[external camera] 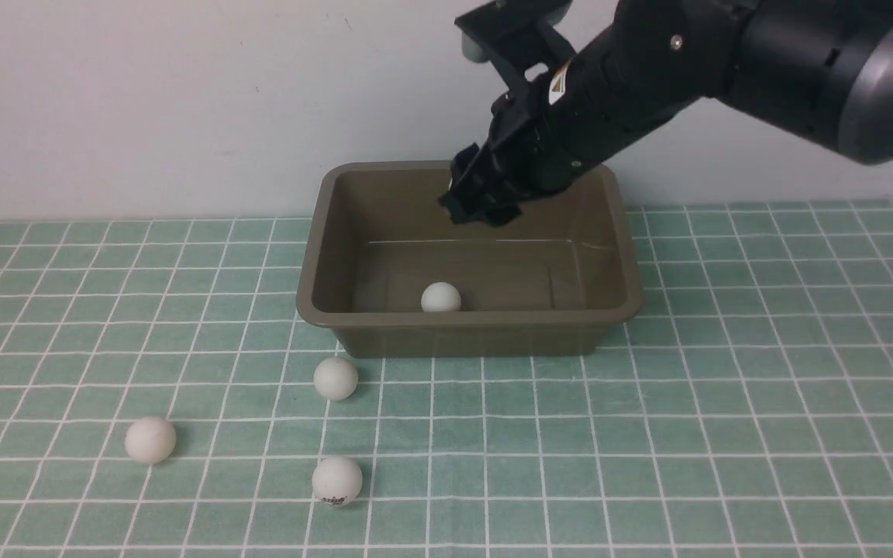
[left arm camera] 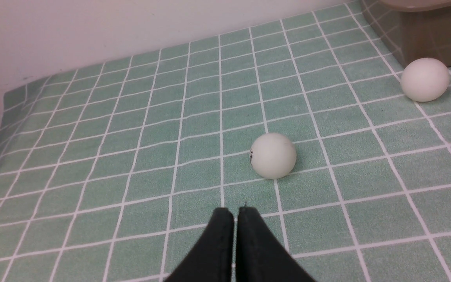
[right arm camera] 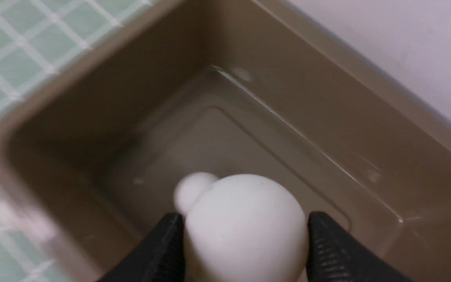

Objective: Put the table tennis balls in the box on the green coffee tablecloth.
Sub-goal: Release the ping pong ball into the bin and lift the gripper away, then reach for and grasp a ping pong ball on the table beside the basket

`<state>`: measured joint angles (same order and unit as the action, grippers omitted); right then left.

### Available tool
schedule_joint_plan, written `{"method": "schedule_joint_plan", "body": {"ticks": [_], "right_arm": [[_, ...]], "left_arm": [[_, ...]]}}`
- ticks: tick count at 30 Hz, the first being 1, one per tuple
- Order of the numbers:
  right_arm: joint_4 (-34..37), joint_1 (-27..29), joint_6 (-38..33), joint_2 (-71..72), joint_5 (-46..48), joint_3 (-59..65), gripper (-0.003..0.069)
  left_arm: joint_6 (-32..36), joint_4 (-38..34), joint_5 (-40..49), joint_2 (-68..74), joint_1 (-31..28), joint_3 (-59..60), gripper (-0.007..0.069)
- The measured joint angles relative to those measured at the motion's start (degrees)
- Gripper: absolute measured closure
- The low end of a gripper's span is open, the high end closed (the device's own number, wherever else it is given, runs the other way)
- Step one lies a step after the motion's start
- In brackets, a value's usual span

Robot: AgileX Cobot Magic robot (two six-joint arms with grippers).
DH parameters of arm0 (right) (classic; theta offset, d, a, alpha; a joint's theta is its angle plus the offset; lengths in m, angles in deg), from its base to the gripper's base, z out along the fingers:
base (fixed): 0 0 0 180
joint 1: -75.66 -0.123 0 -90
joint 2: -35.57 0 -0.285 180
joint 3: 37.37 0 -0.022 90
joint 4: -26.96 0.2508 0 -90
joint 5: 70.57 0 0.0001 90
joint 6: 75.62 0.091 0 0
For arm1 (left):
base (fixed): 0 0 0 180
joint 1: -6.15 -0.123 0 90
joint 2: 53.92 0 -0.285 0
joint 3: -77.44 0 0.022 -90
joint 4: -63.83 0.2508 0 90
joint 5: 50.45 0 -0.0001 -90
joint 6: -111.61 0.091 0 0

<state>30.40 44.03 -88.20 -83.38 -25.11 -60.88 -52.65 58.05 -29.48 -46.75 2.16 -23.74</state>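
The olive-brown box stands on the green checked tablecloth at the back middle. One white ball lies inside it by the front wall. My right gripper hovers over the box, shut on another white ball; the ball in the box shows below it. Three balls lie on the cloth in front of the box: one near the box, one at the left, one with a dark logo. My left gripper is shut and empty, low over the cloth, just short of a logo ball.
A pale wall rises right behind the box. The left wrist view shows the box's corner with a ball beside it, and the cloth's far edge by the wall.
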Motion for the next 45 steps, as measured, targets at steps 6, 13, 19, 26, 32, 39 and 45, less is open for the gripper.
{"method": "schedule_joint_plan", "body": {"ticks": [6, 13, 19, 26, 32, 39, 45], "right_arm": [[-1.7, 2.0, 0.8, -6.4, -2.5, -0.1, 0.0298], [-1.4, 2.7, 0.9, -11.6, -3.0, -0.1, 0.0262], [-1.4, 2.7, 1.0, -12.7, -3.1, -0.6, 0.0157], [-3.4, 2.7, 1.0, -9.1, 6.8, -11.3, 0.0278], [-7.7, 2.7, 0.7, 0.2, 14.5, -17.3, 0.0580], [-9.0, 2.8, -1.8, 18.7, 17.4, -12.9, 0.0671], [-9.0, 2.8, -1.8, 39.8, 17.0, 4.2, 0.0675]], "left_arm": [[0.0, 0.0, 0.0, 0.0, 0.0, 0.0, 0.0629], [0.0, 0.0, 0.0, 0.0, 0.0, 0.0, 0.0629], [0.0, 0.0, 0.0, 0.0, 0.0, 0.0, 0.0629], [0.0, 0.0, 0.0, 0.0, 0.0, 0.0, 0.0629], [0.0, 0.0, 0.0, 0.0, 0.0, 0.0, 0.0629], [0.0, 0.0, 0.0, 0.0, 0.0, 0.0, 0.0629], [-3.2, -6.1, 0.0, 0.0, 0.0, 0.0, 0.0629]]}}
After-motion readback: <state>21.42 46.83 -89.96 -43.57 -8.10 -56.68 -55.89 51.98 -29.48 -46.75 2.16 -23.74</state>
